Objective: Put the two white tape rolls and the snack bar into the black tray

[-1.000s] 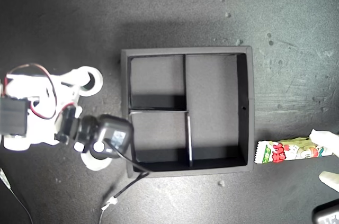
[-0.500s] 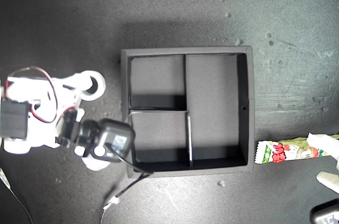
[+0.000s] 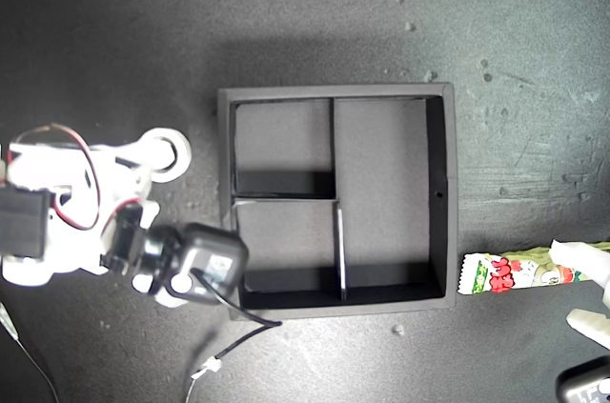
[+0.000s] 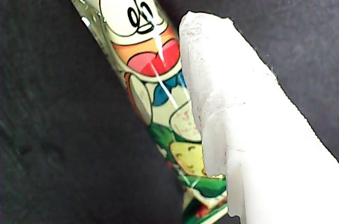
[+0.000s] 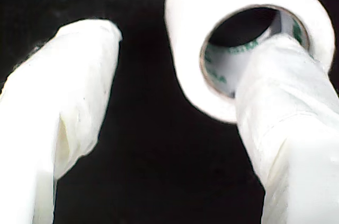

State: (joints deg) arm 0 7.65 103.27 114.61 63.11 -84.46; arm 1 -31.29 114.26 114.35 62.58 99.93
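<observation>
**Tray empty; both grippers at their items**

The black tray (image 3: 438,195) sits mid-frame in the exterior view, all compartments bare. My second gripper (image 5: 175,113), at that view's left, is spread, one finger (image 5: 288,123) inside a white tape roll (image 3: 168,154). The other roll (image 3: 172,299) is mostly hidden under the arm. My first gripper (image 3: 593,289) straddles the snack bar (image 3: 510,272) at lower right; whether it pinches, I cannot tell.

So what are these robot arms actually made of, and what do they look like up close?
Mostly white plastic. The arm at the exterior view's left carries black boxy motor blocks, thin red and black wires looping over it, and a black cable trailing off. My second gripper has blunt white fingers wrapped in tape-like covering; my first gripper's finger looks rough and white.
</observation>
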